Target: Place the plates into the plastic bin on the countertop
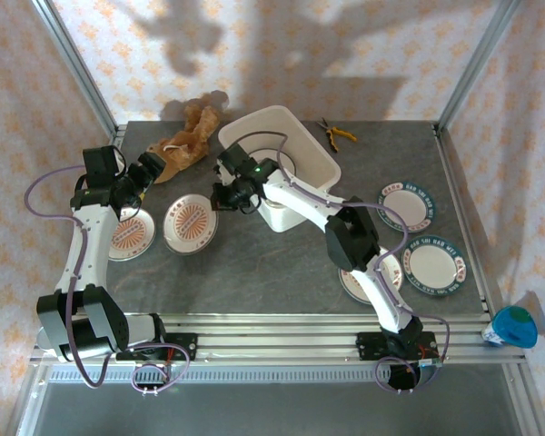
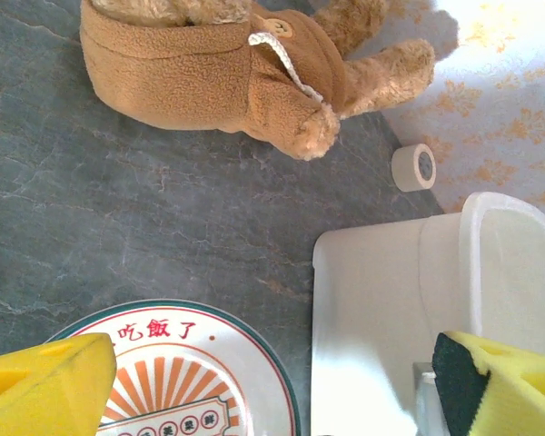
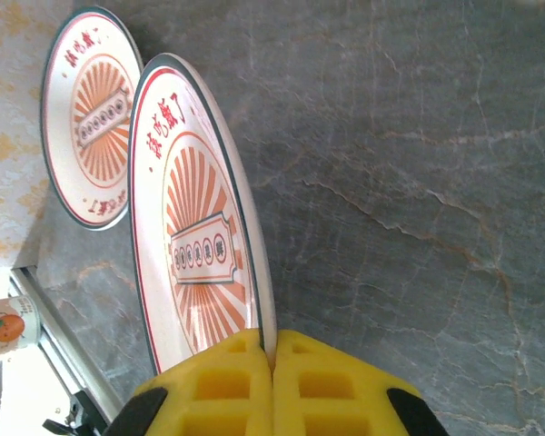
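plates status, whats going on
Right gripper shut on rim of patterned plate, tilted up. Left gripper open, empty. Plastic bin close by; stuffed toy beside it, not blocking.

Left arm [image 1: 82,250]: white tube links, chunky black joint housings, purple cable [image 1: 30,195] looping off behind the wrist. Right arm [image 1: 300,202]: same white links and black joints, purple cable running back from the wrist, small green light [image 1: 256,169] just behind the hand. Black bases [image 1: 400,350], purple loops under them. Left gripper [image 2: 274,359]: yellow foam pads [image 2: 45,381], one with the black finger body showing beside it. Right gripper [image 3: 272,352]: yellow foam pads with square recesses, black finger bodies [image 3: 141,409] behind them.
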Controlling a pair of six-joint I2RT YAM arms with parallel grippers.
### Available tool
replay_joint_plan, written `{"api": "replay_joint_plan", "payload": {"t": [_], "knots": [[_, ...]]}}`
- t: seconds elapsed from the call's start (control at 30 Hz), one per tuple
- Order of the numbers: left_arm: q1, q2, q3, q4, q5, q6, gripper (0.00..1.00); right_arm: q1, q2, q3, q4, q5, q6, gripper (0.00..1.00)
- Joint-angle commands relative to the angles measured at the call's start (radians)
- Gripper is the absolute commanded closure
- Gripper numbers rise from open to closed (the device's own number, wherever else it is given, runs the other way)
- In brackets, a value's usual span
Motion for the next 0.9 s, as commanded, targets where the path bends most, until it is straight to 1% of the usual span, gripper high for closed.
{"api": "replay_joint_plan", "payload": {"t": [0.0,0.13,0.3,0.4,0.53,0.77,0.87], "knots": [[-0.003,0.006,0.050,-0.001,-0.012,0.014,0.09,-0.009,-0.080,0.089,-0.010,-0.025,0.009,1.00],[-0.004,-0.004,0.072,-0.008,-0.030,0.013,0.09,-0.012,-0.072,0.184,-0.049,0.002,0.019,1.00],[-0.005,-0.016,0.086,0.006,-0.048,-0.004,0.09,-0.017,-0.046,0.299,-0.095,0.066,0.025,1.00],[-0.006,-0.022,0.098,0.011,-0.057,-0.017,0.09,-0.031,-0.043,0.318,-0.068,0.104,0.055,1.00],[-0.012,-0.050,0.089,0.062,-0.060,-0.047,0.08,-0.048,-0.037,0.380,-0.055,0.150,0.085,1.00],[-0.017,-0.064,0.118,0.081,-0.050,-0.057,0.09,-0.085,-0.072,0.392,-0.040,0.219,0.134,1.00],[-0.017,-0.065,0.119,0.081,-0.047,-0.056,0.08,-0.102,-0.109,0.369,-0.027,0.250,0.153,1.00]]}}
